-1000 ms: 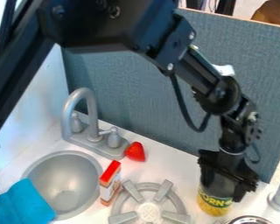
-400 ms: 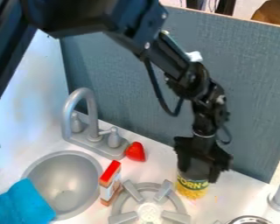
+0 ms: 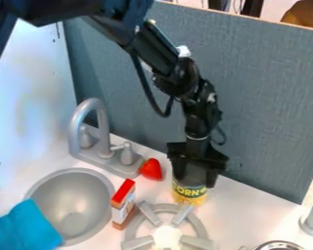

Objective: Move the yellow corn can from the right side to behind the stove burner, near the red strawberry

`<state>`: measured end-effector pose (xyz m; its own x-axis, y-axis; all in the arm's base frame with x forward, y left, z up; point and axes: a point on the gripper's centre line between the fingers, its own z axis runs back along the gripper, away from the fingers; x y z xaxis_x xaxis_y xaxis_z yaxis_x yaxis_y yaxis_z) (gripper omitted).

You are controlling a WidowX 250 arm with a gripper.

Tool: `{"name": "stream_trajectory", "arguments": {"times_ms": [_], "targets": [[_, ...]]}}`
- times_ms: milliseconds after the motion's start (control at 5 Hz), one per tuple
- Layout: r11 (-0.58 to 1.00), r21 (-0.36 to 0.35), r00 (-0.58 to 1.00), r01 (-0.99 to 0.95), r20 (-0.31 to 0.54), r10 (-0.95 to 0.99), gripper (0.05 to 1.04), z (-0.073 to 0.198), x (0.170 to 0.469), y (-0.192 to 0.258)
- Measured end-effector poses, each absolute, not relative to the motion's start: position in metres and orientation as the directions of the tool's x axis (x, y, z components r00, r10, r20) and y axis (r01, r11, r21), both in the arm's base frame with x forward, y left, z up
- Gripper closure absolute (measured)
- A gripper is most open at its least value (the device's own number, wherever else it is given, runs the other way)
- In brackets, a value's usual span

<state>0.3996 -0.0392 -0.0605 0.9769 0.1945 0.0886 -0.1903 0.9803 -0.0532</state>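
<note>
Claw (image 3: 197, 173) is clenched on the can (image 3: 190, 192) – one finger down each side, can upright btwn them, yellow lower part of it sticking out below. Can + claw are just behind the burner (image 3: 167, 236), a bit to the view's right of its middle, by its back right spoke; can't tell if the can's base touches the desk (image 3: 247, 215) or hangs a little over it. Arm (image 3: 179, 78) comes in from upper left, well above & behind the burner, w/ a black cable looping off it.

Red-topped carton (image 3: 123, 204) stands upright just left of the burner. Strawberry (image 3: 152, 169), red, lies behind the burner & slightly left, right beside the base of the grey faucet (image 3: 101, 128), which is also back-left of the burner. Grey sink (image 3: 73, 206) is left of the burner, past the carton; blue cloth (image 3: 25, 228) drapes over the sink's rim, farther left of the burner. Right of the burner – round metal thing (image 3: 279, 245), cut off by the view's bottom edge, & farther right a grey post (image 3: 312, 219). Blue-grey panel (image 3: 263, 112) stands upright behind it all, well back of the burner.
</note>
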Motion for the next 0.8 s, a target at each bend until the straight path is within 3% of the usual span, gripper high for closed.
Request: {"name": "stream_trajectory", "arguments": {"times_ms": [800], "targets": [[0.965,-0.047,0.962,-0.257,0.084,0.260,0.082,-0.060,0.396,-0.014]]}}
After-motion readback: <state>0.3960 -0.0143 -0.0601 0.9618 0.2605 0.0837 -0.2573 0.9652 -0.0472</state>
